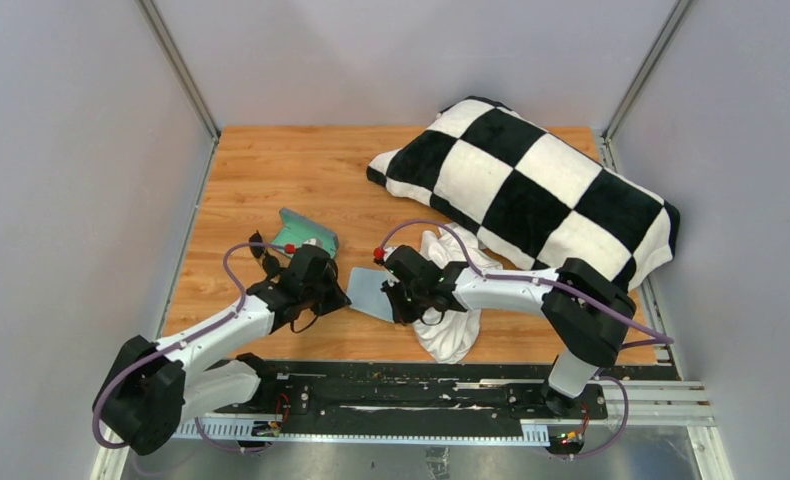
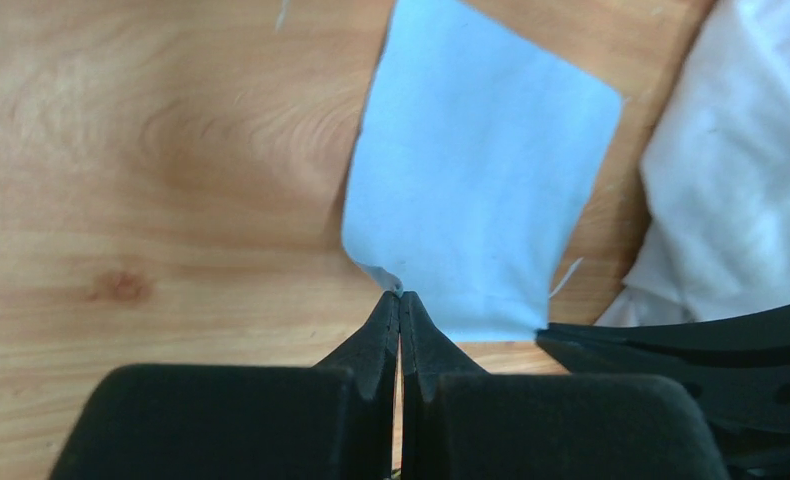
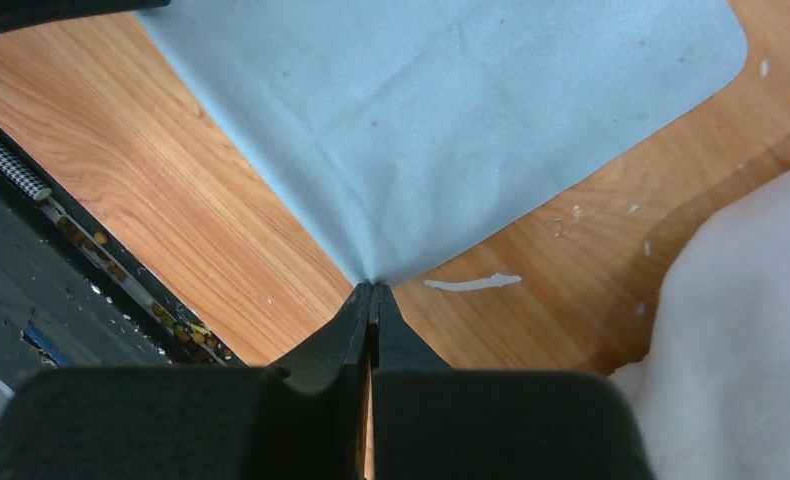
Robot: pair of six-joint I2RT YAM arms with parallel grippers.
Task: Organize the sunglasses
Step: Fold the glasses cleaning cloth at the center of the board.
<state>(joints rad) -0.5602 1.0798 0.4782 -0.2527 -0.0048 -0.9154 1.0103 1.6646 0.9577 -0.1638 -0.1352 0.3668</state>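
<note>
Two cloth (image 2: 481, 170) corners pinched by left gripper (image 2: 401, 305) and right gripper (image 3: 373, 295); sunglasses not discernible.

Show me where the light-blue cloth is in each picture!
Top external: the light-blue cloth lies just below the middle.
Left wrist: it is in the upper middle, with a corner nipped by the left fingers.
Right wrist: it runs across the top, with a corner nipped by the right fingers.
Shared landmark: the white fabric beside it.
</note>
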